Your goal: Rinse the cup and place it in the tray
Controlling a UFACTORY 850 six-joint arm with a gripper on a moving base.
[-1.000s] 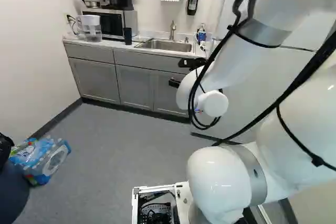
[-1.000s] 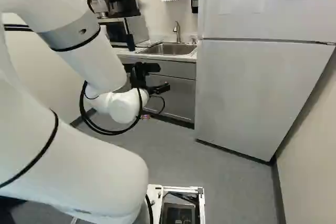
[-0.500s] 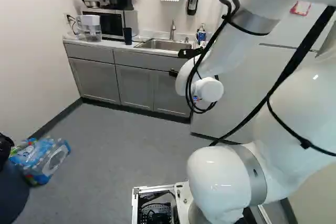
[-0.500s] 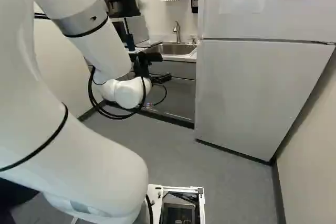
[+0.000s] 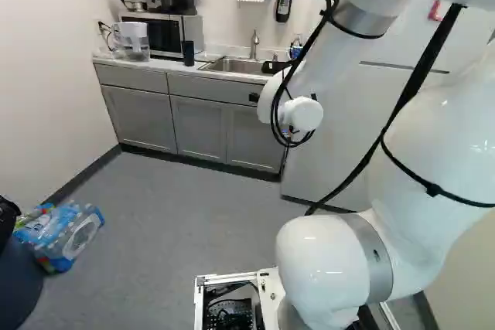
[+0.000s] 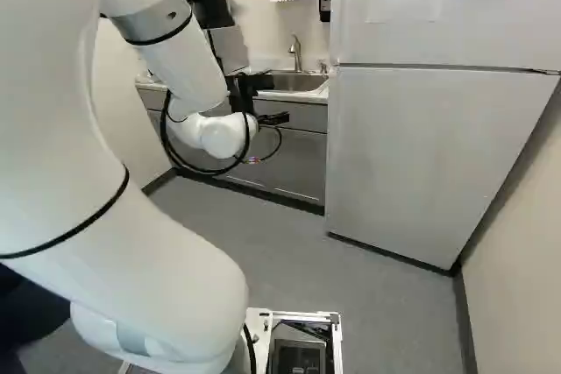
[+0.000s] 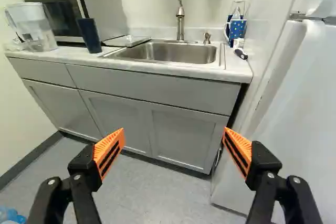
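The jaws of the gripper (image 6: 279,101) stand wide apart, holding nothing between their ribbed, wedge-shaped orange pads (image 7: 109,153). Ahead of them, a dark blue tumbler (image 7: 90,35) stands upright on the pale countertop (image 7: 68,53); a dotted blue mug (image 7: 237,29) stands across the sink (image 7: 170,52). Which is the cup to rinse I cannot tell. Just beside the tumbler lies a thin, flat, tray-like piece (image 7: 127,41). The glossy white arm (image 6: 153,278) curves up, then slopes down to its wrist before the cabinets, the gripper reaching toward the counter. In the left base view the wrist hides much of the gripper; in the right base view the arm covers the tumbler. The sink is rectangular steel under a slim metal faucet (image 7: 180,19), beside a clear-sided pitcher (image 7: 31,26) and a boxy microwave (image 7: 102,11) further along.
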